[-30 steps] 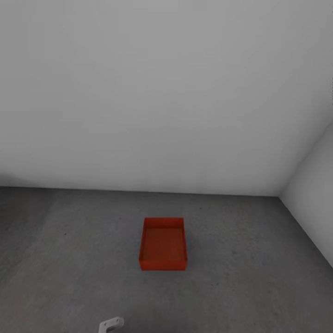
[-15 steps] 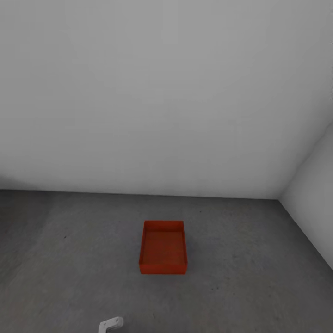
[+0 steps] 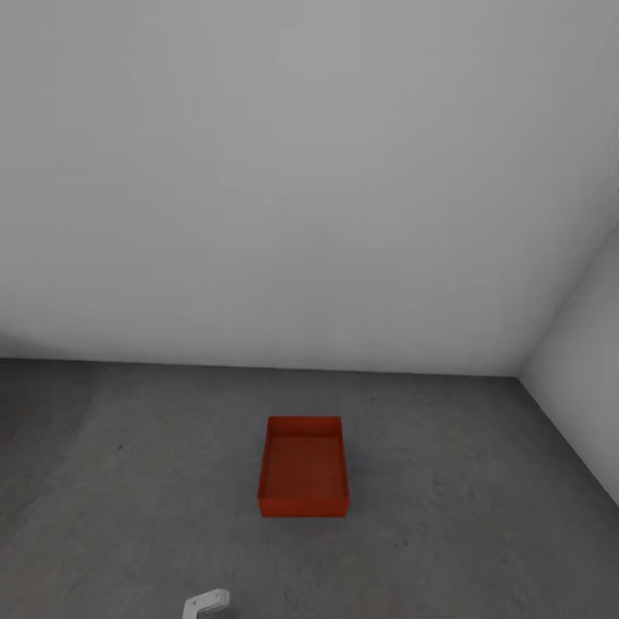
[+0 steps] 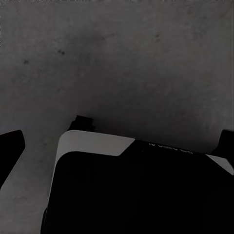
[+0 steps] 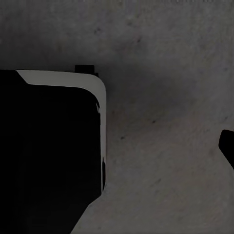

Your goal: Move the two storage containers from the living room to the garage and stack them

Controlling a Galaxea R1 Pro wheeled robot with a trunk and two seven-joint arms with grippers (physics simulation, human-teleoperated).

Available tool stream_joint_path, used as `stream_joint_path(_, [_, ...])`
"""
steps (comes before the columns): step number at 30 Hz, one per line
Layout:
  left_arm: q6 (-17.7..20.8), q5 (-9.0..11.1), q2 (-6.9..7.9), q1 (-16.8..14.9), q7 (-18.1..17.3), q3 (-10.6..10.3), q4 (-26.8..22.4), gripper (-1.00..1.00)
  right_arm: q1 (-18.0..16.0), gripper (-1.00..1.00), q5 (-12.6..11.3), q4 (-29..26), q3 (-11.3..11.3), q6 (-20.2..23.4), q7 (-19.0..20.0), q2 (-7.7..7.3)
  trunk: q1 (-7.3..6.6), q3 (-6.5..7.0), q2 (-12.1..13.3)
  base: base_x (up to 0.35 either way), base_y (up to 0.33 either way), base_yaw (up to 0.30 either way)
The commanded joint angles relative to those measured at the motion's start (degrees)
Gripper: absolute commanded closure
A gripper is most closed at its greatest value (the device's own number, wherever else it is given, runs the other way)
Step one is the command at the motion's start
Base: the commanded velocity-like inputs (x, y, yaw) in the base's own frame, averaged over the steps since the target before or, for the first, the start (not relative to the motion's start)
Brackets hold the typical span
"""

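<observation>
Tilting up slightly, the head camera now shows the orange bin (image 3: 303,467) a touch lower in the picture and more wall above it; the bin itself has not shifted.

One bin sits upright and empty on the dark grey concrete floor (image 3: 129,481) of the garage, near the plain white-grey back wall (image 3: 301,172) and well apart from the side wall (image 3: 585,378) at the right. By my reading, the first container is placed and the robot is leaving to fetch the second from the living room; the next move calls for turning the base away and driving out. Both wrist cameras look down at mottled concrete past the robot's dark base (image 4: 136,190), with fingertips set wide at the picture edges, so both grippers look spread apart and empty.
</observation>
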Motion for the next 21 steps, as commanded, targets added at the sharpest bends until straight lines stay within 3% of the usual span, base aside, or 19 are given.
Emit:
stream_joint_path(1, [0.18, 0.23, -0.02, -0.05, 0.16, 0.31, 0.00, -1.00, -0.08, -1.00, -0.59, 0.19, 0.49, -0.33, -0.03, 0.01, 0.03, -0.01, -0.10, 0.000, 0.000, 0.000])
stream_joint_path(21, [0.23, 0.29, -0.03, -0.01, 0.21, 0.31, 0.02, -1.00, -0.08, -1.00, -0.60, 0.19, 0.49, -0.33, -0.02, 0.06, 0.03, 1.83, -0.10, 0.000, 0.000, 0.000])
